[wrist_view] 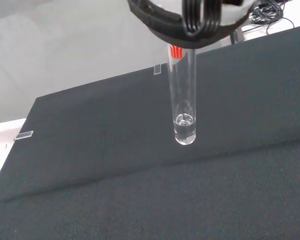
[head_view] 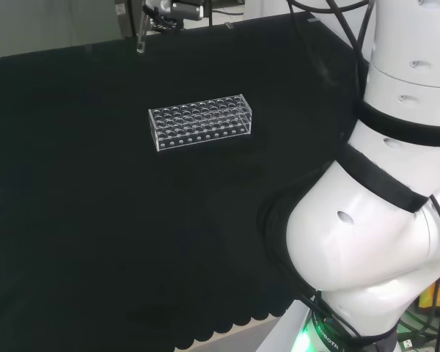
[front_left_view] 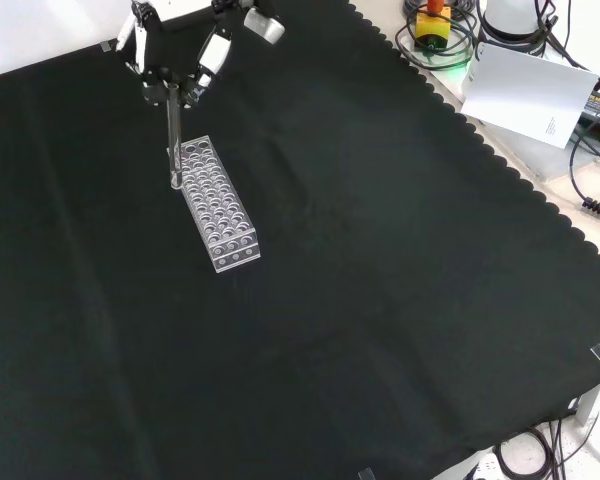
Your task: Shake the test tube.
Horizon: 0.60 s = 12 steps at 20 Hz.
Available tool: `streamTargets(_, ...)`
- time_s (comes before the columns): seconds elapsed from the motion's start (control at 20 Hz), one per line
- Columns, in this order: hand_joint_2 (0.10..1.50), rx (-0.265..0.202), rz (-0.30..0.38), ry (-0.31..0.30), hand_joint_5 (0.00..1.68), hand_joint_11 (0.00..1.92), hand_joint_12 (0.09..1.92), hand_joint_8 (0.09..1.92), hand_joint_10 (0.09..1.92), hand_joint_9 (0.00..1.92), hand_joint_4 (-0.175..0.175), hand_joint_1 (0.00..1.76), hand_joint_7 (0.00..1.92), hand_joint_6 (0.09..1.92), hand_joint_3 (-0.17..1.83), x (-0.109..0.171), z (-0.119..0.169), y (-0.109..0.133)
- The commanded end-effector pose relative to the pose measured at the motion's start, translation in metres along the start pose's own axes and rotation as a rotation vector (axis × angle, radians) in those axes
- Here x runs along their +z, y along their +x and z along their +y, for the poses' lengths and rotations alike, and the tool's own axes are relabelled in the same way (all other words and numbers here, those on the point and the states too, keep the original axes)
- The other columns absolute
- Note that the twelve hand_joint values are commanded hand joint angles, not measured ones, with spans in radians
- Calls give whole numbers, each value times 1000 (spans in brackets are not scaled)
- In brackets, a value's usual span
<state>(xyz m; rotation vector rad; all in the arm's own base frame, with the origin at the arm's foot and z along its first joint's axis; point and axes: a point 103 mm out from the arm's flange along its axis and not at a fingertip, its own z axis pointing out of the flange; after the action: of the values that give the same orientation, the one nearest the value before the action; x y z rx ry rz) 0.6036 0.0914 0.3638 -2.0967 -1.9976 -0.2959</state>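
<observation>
Front view shows your hand (front_left_view: 185, 62) at the top, fingers pinching the upper end of the test tube (front_left_view: 173, 135). The tube hangs upright straight below the hand, its rounded bottom above the clear rack (front_left_view: 217, 204) on the surface (front_left_view: 380, 300).

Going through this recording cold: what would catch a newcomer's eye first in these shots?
First, the clear test tube hanging upright from the hand, with a little clear liquid at its rounded bottom in the wrist view. In the front view it hangs at the far end of the clear tube rack, which stands alone on the black cloth at upper left. In the head view the arm's big white links loom at right.
</observation>
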Motion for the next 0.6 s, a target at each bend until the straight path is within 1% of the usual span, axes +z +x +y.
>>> streamTargets(0.05,984,45,-44,1,1269,695,1253,842,374,1263,-175,1417,1311,288,0,0,-2,-26)
streamTargets(0.3,984,158,-97,-24,1269,696,1253,842,375,1263,-175,1416,1311,287,0,-15,-6,-84)
streamTargets(0.4,984,201,-132,-34,1269,696,1253,842,375,1263,-175,1416,1311,287,0,-24,-9,-108)
streamTargets(0.6,984,272,-228,-59,1269,696,1253,843,375,1263,-175,1416,1311,287,0,-44,-16,-152)
